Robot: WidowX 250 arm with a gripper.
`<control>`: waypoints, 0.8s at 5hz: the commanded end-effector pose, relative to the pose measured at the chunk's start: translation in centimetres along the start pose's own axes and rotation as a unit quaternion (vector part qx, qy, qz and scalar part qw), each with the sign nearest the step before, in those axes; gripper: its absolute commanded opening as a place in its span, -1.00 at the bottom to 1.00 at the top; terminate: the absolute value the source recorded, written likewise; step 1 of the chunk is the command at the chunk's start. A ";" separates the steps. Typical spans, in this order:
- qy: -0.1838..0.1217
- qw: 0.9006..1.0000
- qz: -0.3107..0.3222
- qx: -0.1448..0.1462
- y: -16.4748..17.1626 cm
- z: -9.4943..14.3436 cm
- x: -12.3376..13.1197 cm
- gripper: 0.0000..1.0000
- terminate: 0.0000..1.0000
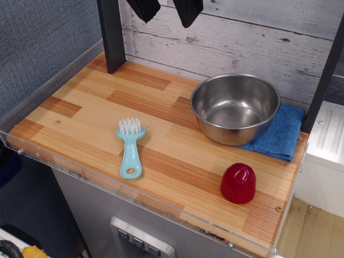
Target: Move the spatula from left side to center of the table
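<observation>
The spatula (pixel 130 149) is a small light-blue utensil with short white bristles at its far end and an oval hole in its flat handle. It lies flat on the wooden table (pixel 80 102), left of middle, with the handle pointing toward the front edge. My gripper (pixel 165 8) hangs at the top of the view as two black fingers, high above the table's back edge and far from the spatula. The fingers stand apart with nothing between them.
A steel bowl (pixel 235 107) stands at the back right, partly on a blue cloth (pixel 279 134). A red dome-shaped object (pixel 238 183) sits near the front right. A black post (pixel 112 35) rises at the back left. A clear acrylic rim (pixel 107 185) edges the table.
</observation>
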State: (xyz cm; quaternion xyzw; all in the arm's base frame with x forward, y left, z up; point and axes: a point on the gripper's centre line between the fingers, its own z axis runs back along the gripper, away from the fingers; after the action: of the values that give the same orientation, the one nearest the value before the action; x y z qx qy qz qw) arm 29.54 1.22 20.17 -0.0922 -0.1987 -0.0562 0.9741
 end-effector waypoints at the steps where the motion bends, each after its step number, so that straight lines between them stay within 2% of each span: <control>1: 0.000 1.000 0.000 0.000 0.0 0.0 0.0 1.00 -1.00; 3: -0.006 0.999 0.029 0.037 3.5 0.1 -4.0 1.00 -1.00; 4: 0.001 0.998 0.059 0.038 4.5 -1.6 -6.8 1.00 -1.00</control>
State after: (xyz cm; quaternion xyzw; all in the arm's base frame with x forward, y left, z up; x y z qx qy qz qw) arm 24.40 5.65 14.23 -0.0757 -0.1757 0.0148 0.9814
